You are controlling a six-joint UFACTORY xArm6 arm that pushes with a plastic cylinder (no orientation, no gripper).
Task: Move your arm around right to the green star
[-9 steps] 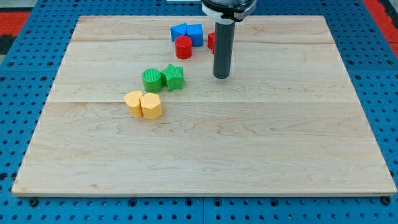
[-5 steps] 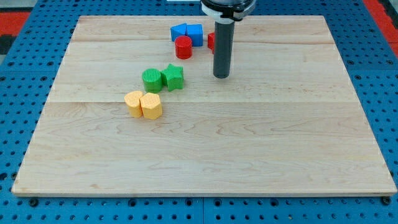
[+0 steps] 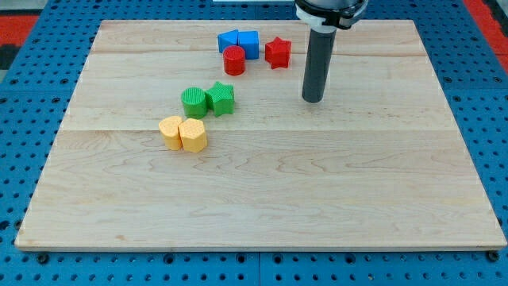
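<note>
Green star (image 3: 221,98) sits left of the board's (image 3: 357,199) middle, touching a green cylinder (image 3: 194,102) on its left. My tip (image 3: 313,100) rests on the board well to the star's right, touching no block and holding nothing. Red star (image 3: 278,52) lies toward the view's top.

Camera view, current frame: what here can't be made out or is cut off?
- Arm: cut off by the view's top edge; only the rod down to my tip shows.
- Two blue blocks: pressed together, and the red cylinder covers their lower edge, so shapes stay unclear.
- Two yellow blocks: touching; exact shapes too small to tell.
</note>
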